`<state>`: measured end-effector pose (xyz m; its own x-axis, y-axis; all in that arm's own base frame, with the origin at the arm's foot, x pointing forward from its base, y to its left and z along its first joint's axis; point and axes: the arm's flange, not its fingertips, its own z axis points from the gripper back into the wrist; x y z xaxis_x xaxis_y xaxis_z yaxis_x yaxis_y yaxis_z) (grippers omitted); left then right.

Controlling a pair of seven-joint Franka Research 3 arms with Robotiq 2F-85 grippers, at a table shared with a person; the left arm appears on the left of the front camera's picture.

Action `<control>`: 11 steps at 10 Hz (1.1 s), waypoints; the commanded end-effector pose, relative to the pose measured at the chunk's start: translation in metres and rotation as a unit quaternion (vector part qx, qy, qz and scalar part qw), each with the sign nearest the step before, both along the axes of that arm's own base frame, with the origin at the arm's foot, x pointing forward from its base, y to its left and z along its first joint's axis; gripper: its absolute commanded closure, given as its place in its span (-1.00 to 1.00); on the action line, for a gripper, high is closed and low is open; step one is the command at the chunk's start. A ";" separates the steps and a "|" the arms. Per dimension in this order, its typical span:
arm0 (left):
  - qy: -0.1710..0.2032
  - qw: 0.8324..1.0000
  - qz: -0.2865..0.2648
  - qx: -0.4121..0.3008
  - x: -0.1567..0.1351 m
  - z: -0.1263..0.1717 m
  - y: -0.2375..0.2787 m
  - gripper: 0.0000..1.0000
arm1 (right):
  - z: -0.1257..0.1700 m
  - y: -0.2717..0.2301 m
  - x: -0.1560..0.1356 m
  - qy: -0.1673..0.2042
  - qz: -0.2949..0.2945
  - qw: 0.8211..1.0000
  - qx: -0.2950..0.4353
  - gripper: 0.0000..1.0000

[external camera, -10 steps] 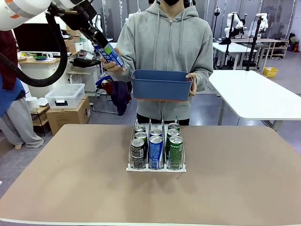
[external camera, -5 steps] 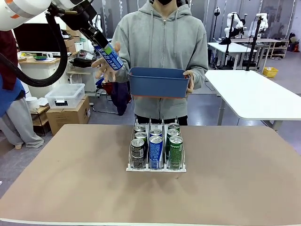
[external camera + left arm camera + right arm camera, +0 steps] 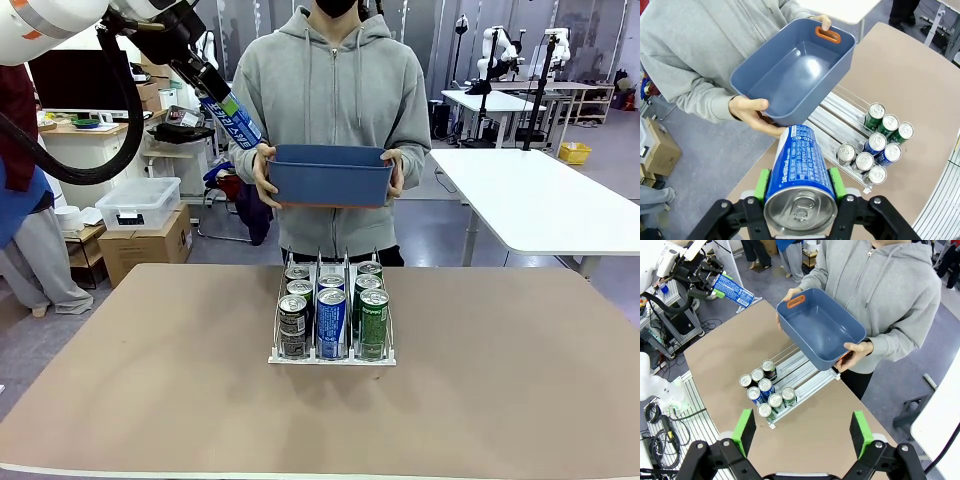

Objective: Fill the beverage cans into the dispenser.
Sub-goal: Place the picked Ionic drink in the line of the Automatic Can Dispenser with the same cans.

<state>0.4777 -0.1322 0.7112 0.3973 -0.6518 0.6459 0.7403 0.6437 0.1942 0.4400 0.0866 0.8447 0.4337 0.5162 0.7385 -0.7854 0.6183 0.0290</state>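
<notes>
the left gripper hangs high at about 10 o'clock in the front view, clamped on a slim blue aluminium can with white lettering, tilted with its base toward the person. the left wrist view adds what the front cannot: the green pads press both sides of that can, its silver top and pull tab face the camera, and the fine white print on its side shows.

the person in a grey hoodie stands at 12 o'clock beyond the table, holding a blue plastic tub with an orange handle in both hands. from the front only the tub's outer wall is seen; both wrist views look down into it and show its bare blue floor.

the clear three-lane dispenser with wire dividers and white base sits at the middle of the brown table. the front view gives the labels: dark cans in the lane toward 9 o'clock, blue cans in the middle, green cans toward 3 o'clock. the right wrist view shows their silver tops crowded at the front lip, with bare lane behind them.

the right gripper shows in its own view with its green pads spread wide and holding nothing, high above the table.
</notes>
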 end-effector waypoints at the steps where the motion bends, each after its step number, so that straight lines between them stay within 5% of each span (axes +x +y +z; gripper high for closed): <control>1: -0.007 1.000 -0.001 0.001 -0.001 0.002 0.002 1.00 | -0.001 0.000 -0.003 0.000 0.003 1.000 -0.004 -1.00; 3: -0.007 1.000 -0.001 0.001 -0.001 0.002 0.002 1.00 | -0.001 0.000 -0.003 0.000 0.003 1.000 -0.004 -1.00; 4: 0.000 1.000 0.000 0.000 0.000 0.000 0.000 -0.15 | -0.001 0.000 -0.003 0.000 0.003 1.000 -0.004 -1.00; 8: 0.000 0.994 0.112 0.001 -0.061 -0.016 -0.031 -0.15 | -0.001 0.000 -0.003 0.000 0.003 1.000 -0.004 -1.00; 11: 0.029 0.997 0.072 0.023 -0.123 -0.047 -0.052 -0.15 | -0.001 0.000 -0.003 0.000 0.003 1.000 -0.004 -1.00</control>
<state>0.3736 -0.1853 0.6734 0.5343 -0.5979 0.5975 0.6339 0.7510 0.1848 0.4401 0.0865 0.8447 0.4338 0.5161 0.7385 -0.7852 0.6185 0.0290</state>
